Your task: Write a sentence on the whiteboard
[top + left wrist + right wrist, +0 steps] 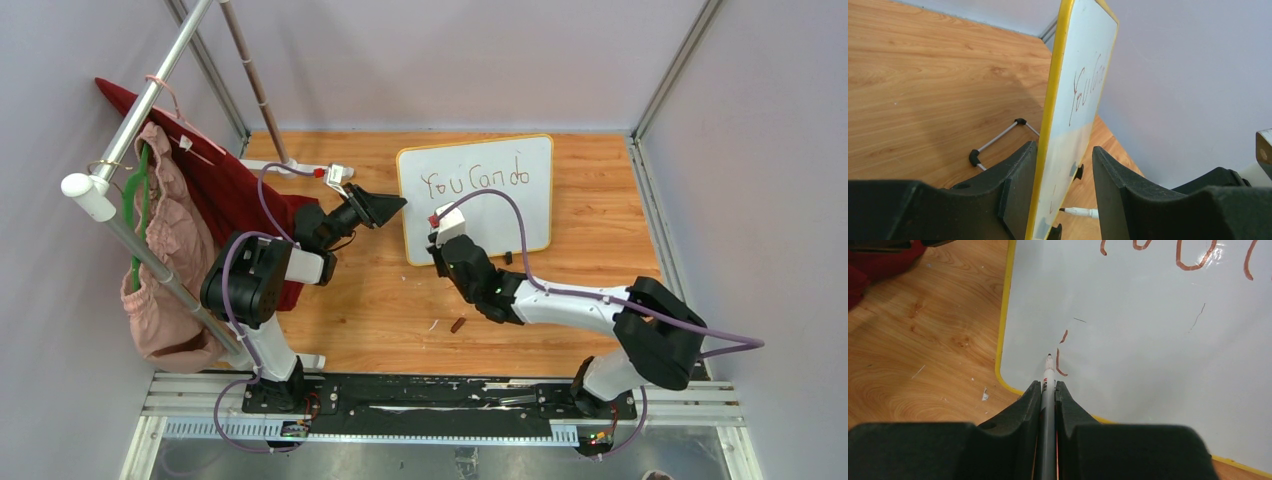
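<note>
The whiteboard [480,222] with its yellow rim stands tilted at the back middle of the wooden table. The sentence [473,180] reads "You Can do" in reddish-brown on its top line. My right gripper [1048,385] is shut on a white marker [1049,377]. The marker's tip is at the board's [1148,340] lower left, beside two short fresh strokes [1062,352]. My left gripper [1064,145] straddles the board's left edge [1054,100]. One finger lies against the rim and the other stands apart from the front face. In the top view the left gripper [393,206] is at the board's left rim.
A clothes rack [150,100] with a red cloth [235,190] and a pink garment [165,250] stands at the left. Its foot [998,140] lies left of the board. A small brown cap [457,324] lies on the table in front of the board. Grey walls enclose the table.
</note>
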You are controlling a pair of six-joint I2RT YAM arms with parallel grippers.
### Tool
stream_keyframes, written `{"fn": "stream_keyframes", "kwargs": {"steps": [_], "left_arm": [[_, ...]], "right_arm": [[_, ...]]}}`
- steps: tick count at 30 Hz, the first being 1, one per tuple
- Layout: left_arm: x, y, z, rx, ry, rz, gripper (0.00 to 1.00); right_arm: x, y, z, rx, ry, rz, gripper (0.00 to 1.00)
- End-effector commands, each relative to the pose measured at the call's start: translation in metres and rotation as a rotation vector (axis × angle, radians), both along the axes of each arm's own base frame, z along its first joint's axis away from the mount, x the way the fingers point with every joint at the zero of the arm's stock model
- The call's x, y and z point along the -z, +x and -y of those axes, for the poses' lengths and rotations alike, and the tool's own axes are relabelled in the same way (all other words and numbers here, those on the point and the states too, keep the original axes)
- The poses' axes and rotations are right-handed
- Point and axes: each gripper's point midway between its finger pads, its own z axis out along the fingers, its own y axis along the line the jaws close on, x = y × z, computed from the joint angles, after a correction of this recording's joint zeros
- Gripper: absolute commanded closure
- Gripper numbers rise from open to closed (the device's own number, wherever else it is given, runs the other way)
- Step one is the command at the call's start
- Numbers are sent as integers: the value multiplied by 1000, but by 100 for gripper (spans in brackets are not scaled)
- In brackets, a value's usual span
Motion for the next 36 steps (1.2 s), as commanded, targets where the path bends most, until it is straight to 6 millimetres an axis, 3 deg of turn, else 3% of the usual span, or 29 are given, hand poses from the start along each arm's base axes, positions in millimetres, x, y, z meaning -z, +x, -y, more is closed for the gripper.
{"fn": "stream_keyframes", "kwargs": {"steps": [1, 11, 23, 36], "left_arm": [[14, -3, 0, 12, -11, -56, 50], [14, -4, 0, 13, -10, -54, 50], [14, -4, 0, 14, -9, -55, 50], [14, -4, 0, 15, -8, -54, 50]], "right_arm": [[-15, 4, -16, -17, 45, 26, 100], [-7, 15, -13, 23, 49, 3, 100], [6, 26, 9, 95, 41, -17, 100], [7, 28, 32, 140, 29, -22, 100]]}}
